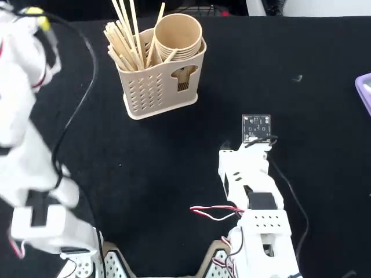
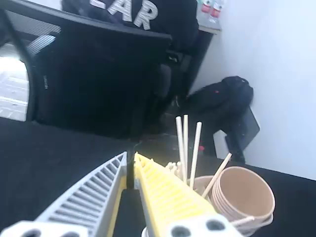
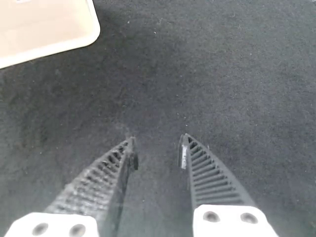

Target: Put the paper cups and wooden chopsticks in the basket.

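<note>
Black table (image 1: 330, 174) – basket (image 1: 151, 92) upright near far edge, paper cups (image 1: 178, 35) stacked inside, chopsticks (image 1: 124, 40) in next compartment, sticking out high. Task looks done. Left gripper (image 2: 131, 159) raised near basket, jaws together, empty; right gripper (image 3: 157, 148) low over table, jaws apart, empty. Risk – left arm swing clips tall chopsticks, tips basket.

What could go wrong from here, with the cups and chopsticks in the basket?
The chopsticks stand tall and loose above the basket; the left gripper, shut and pointing their way, could knock some out. The stacked paper cups sit high at one end, so a bump may tip the basket.
</note>
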You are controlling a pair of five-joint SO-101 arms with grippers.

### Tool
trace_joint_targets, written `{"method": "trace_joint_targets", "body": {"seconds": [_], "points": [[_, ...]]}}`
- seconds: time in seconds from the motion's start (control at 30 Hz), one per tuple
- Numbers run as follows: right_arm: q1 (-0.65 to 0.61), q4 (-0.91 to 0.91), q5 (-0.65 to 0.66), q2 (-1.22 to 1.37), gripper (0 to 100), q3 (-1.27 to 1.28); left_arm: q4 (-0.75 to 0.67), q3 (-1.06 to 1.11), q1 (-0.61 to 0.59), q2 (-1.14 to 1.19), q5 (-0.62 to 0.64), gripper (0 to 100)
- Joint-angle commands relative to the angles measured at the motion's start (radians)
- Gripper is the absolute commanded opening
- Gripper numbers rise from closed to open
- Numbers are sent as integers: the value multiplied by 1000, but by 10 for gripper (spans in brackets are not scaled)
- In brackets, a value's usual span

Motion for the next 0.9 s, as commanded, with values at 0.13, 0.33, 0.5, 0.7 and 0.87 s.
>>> {"method": "trace_joint_targets", "body": {"seconds": [0.13,0.33,0.5,0.7,0.87], "points": [[-15,-25,11,-22,149,-50,-63,699,-15,-439,-12,30],[-12,-21,11,-22,149,-48,-233,1279,-15,-709,-64,30],[-9,-17,11,-22,149,-65,-508,1816,-47,-908,-137,30],[-8,129,11,-22,149,-176,-781,2236,-189,-1117,-103,30],[-11,264,11,-21,151,-323,-756,2153,-185,-1186,-112,75]]}}
